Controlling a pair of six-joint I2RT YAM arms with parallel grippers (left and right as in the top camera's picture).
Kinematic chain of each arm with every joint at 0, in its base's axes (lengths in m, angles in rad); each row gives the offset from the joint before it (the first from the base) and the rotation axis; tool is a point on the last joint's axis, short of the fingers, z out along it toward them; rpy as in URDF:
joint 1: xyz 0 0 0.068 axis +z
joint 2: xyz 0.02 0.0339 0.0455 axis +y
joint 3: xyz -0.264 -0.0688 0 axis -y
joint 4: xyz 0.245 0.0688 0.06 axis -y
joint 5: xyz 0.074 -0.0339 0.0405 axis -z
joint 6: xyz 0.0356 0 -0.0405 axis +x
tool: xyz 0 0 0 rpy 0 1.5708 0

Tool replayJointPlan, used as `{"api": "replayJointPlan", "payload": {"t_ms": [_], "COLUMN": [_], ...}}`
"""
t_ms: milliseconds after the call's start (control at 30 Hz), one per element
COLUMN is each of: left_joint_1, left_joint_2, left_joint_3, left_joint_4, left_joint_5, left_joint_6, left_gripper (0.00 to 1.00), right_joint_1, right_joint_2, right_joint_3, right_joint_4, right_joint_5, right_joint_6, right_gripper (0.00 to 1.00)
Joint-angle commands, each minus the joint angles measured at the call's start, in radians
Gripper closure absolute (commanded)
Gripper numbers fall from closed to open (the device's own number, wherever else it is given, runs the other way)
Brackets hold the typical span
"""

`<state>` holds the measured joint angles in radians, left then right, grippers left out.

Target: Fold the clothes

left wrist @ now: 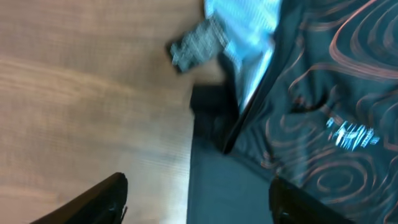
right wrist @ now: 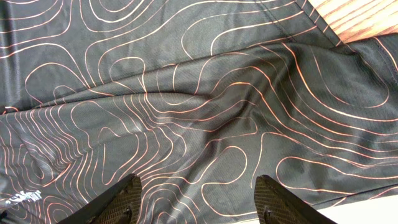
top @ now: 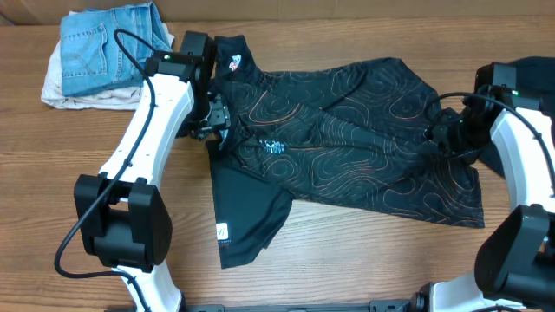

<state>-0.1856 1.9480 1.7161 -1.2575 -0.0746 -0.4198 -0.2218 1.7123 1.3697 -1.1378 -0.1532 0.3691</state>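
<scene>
Across middle of brown wooden table (top: 364,269), thin black jersey with orange contour lines (top: 347,130) is laid out, wrinkled. Over its left edge near collar, left hand (top: 211,121) is held released, nothing grasped. Over its right part, right hand (top: 444,132) is also released. At far left, folded blue jeans (top: 104,48) are seen.

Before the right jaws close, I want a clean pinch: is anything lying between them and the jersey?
Nothing visible. The right jaws stand open directly over bare jersey fabric, with no other item between.
</scene>
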Motion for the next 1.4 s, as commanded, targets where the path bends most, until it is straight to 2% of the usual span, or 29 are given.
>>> {"api": "replayJointPlan", "payload": {"t_ms": [0,267,367,667,800,833,967,1067,1100,1367], "left_joint_1": [-0.003,-0.003,-0.005,-0.011,-0.056,-0.071,-0.184,-0.246,-0.254,-0.266], "left_joint_2": [-0.016,-0.070,-0.135,-0.325,-0.353,-0.356,-0.365,-0.366,-0.366,-0.367], "left_joint_3": [0.024,0.024,0.024,0.017,-0.032,-0.053,-0.209,-0.314,-0.338,-0.501], "left_joint_4": [-0.070,-0.144,-0.199,-0.322,-0.353,-0.350,-0.303,-0.259,-0.250,-0.153], "left_joint_5": [0.010,0.003,-0.026,-0.004,0.024,0.024,0.019,0.019,0.020,0.144], "left_joint_6": [-0.052,-0.052,-0.072,-0.098,-0.129,-0.148,-0.272,-0.361,-0.379,-0.365], "left_gripper": [0.25,0.24,0.20,0.16,0.16,0.16,0.14,0.01,0.01,0.00], "right_joint_1": [0.004,0.004,0.004,0.004,0.004,0.004,0.004,0.004,0.004,0.004], "right_joint_2": [-0.002,-0.002,-0.002,-0.002,-0.002,-0.002,-0.002,-0.002,-0.002,-0.002], "right_joint_3": [0.009,0.009,0.009,0.009,0.009,0.009,0.009,0.009,0.009,0.009], "right_joint_4": [0.006,0.002,-0.005,-0.008,-0.006,-0.005,-0.010,-0.014,-0.014,-0.011], "right_joint_5": [-0.006,-0.006,-0.006,-0.006,-0.006,-0.006,-0.006,-0.006,-0.006,-0.006], "right_joint_6": [-0.004,-0.003,-0.003,-0.002,0.001,0.001,0.000,0.000,0.000,0.000], "right_gripper": [0.38,0.38,0.37,0.11,0.03,0.00,0.00,0.00,0.00,0.00]}}
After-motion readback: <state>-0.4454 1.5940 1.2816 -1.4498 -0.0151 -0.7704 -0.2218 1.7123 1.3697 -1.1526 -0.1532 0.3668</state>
